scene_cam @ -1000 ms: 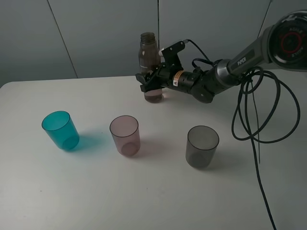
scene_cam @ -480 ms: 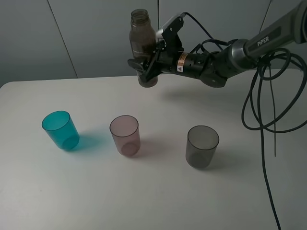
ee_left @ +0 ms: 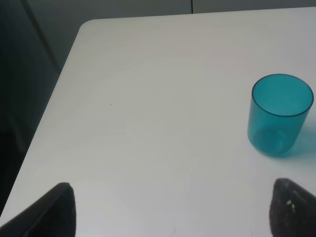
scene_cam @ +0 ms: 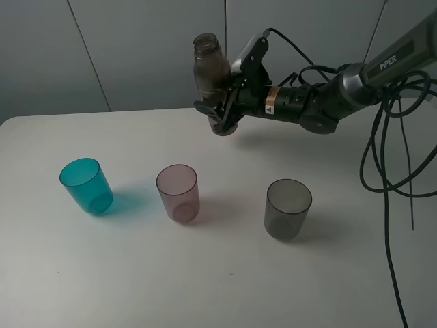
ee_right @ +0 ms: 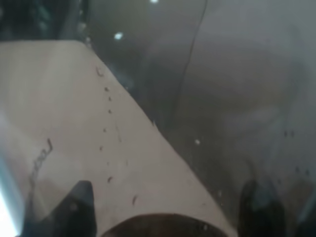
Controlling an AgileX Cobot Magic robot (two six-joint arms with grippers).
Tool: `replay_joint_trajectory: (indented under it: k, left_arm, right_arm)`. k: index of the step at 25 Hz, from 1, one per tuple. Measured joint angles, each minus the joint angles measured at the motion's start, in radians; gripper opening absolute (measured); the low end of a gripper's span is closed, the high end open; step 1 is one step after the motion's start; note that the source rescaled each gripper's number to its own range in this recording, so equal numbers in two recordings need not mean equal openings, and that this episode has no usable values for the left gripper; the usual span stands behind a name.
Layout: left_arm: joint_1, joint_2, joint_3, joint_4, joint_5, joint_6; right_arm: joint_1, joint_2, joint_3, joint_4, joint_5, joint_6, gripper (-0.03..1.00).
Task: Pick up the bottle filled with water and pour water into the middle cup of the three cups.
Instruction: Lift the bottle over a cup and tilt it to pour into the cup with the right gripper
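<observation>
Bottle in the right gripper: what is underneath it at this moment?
Only bare white table; the bottle hangs in the air, clear of the pinkish-mauve cup. The right gripper grips its lower half.

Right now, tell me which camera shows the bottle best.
Exterior high: the whole bottle shows, held above the table in the right tool. The right wrist view gives only a blurred close-up of it; the left wrist view misses it, showing the teal cup.

Looking like a robotics lab, plain white table (scene_cam: 205,287) filling the view, grey wall panels (scene_cam: 136,55) standing behind the table, black cables (scene_cam: 385,205) dangling above the table
</observation>
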Motion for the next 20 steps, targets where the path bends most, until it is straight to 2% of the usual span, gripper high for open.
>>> replay_joint_trajectory:
  k: [4,9,20]
  left_arm:
    - [0.0,0.0,0.0,0.0,0.0,0.0]
    - [0.0,0.0,0.0,0.0,0.0,0.0]
    - [0.0,0.0,0.0,0.0,0.0,0.0]
  right_arm:
    - [0.0,0.0,0.0,-0.002,-0.007,-0.168,0.0]
    - [0.0,0.0,0.002,-0.047,-0.007,-0.278,0.0]
    - [0.028,0.0,0.026,-0.05,-0.015,-0.559,0.0]
